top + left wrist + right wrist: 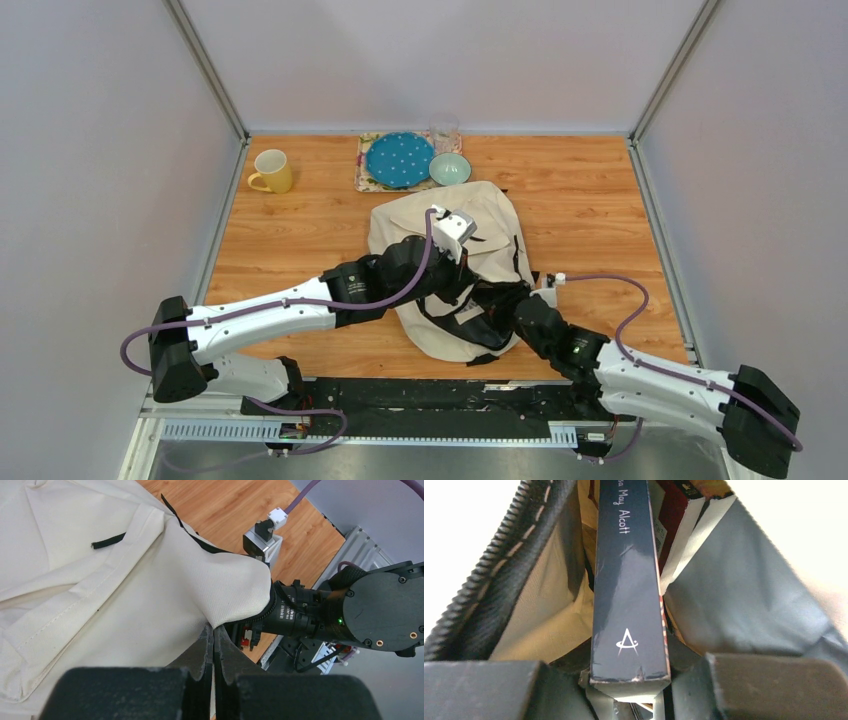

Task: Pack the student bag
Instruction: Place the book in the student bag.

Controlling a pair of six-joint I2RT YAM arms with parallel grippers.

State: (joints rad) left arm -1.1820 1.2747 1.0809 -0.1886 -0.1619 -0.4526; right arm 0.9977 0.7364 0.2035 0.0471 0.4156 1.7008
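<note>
Near edge: right gripper (pixel 629 692) sits at the bag (pixel 480 215) mouth, jaws clamped across the end of a dark-spined book (pixel 626 590), spine facing the wrist camera, so it likely goes in edge-first. The book lies between the zipper (pixel 489 580) on the left and the grey lining (pixel 744 590) on the right; a second book (pixel 676 515), red cover, is already inside just past it. Left gripper (pixel 214 630) reaches in from the left, fingers together and pinched on a fold of bag cloth, lifting it into a peak, probably to hold the mouth open for the right arm. The bag lies flat mid-table (pixel 600 200), opening toward the near side. Far side, just past the bag except for the mug: yellow mug (pixel 272 171) at left, blue dotted plate (pixel 400 158) on a mat (pixel 362 170), teal bowl (pixel 450 168) near the bag's far edge, glass (pixel 444 133) behind. Judged: packing mid-way, book partly inserted.
</note>
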